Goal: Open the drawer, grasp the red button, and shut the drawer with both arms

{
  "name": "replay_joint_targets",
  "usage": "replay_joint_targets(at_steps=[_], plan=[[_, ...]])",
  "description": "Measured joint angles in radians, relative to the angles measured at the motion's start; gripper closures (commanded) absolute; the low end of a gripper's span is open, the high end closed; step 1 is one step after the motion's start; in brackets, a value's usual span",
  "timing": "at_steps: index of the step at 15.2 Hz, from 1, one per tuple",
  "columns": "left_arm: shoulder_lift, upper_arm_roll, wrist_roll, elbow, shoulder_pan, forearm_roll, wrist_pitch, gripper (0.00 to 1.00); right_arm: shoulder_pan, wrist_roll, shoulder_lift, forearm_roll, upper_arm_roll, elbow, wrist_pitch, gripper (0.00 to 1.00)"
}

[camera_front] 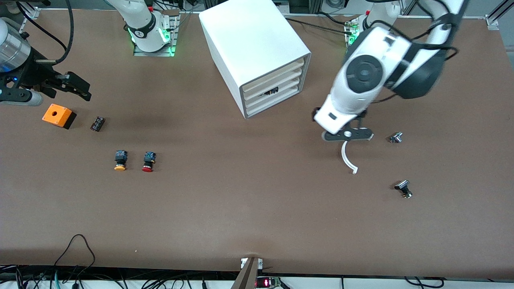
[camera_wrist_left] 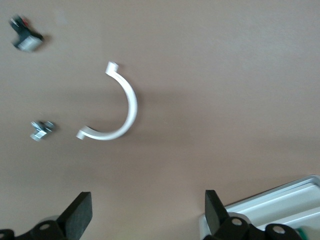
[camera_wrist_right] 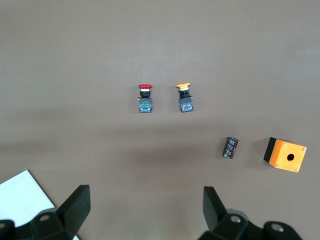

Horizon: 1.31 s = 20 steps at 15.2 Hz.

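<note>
- While the right gripper (camera_front: 82,90) hangs over the right arm's end of the counter (camera_front: 257,208), its jaws are spread and hold nothing.
- Just nearer the front camera than that gripper sits an orange box (camera_front: 58,115), with a small black part (camera_front: 97,123) beside it.
- Nearer the camera again lie two buttons side by side, caps toward the camera: an orange-capped button (camera_front: 120,160), then the red-capped button (camera_front: 148,161) just beside it, toward the cabinet's end.
- A white cabinet (camera_front: 257,52) stands mid-counter, near the arms' bases, with four drawers stacked in its front; the drawer (camera_front: 271,93) third from the top shows something dark at its edge, and all four look pushed in.
- Over the counter beside the cabinet front, toward the left arm's end, hangs the left gripper (camera_wrist_left: 145,215), jaws spread and empty.
- A curved white strip (camera_front: 348,158) lies on the counter under it.
- Two small metal parts (camera_front: 396,137) (camera_front: 404,188) lie toward the left arm's end.
</note>
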Motion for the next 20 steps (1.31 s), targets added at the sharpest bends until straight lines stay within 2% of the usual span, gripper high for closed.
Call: replay_joint_targets(at_steps=[5, 8, 10, 13, 17, 20], plan=[[-0.084, 0.194, 0.362, 0.014, 0.016, -0.011, -0.014, 0.01, 0.0, 0.0, -0.002, 0.008, -0.002, 0.002, 0.0, 0.0], [-0.123, 0.325, 0.553, 0.014, 0.016, -0.12, -0.016, 0.0, 0.0, 0.0, -0.002, 0.008, -0.002, 0.002, 0.0, 0.0], [-0.149, 0.392, 0.646, 0.012, 0.017, -0.15, -0.015, 0.0, 0.0, 0.0, -0.002, 0.008, -0.002, 0.002, 0.0, 0.0], [-0.225, 0.413, 0.662, -0.027, 0.014, -0.155, 0.022, 0.0, 0.0, 0.0, -0.002, 0.009, -0.002, 0.002, 0.0, 0.0], [-0.342, 0.477, 0.666, -0.194, 0.003, -0.156, 0.155, 0.0, 0.0, 0.0, -0.002, 0.009, -0.002, 0.002, 0.0, 0.0], [-0.352, 0.483, 0.669, -0.215, 0.002, -0.156, 0.126, 0.0, 0.0, 0.0, -0.002, 0.009, -0.002, 0.002, 0.0, 0.0]])
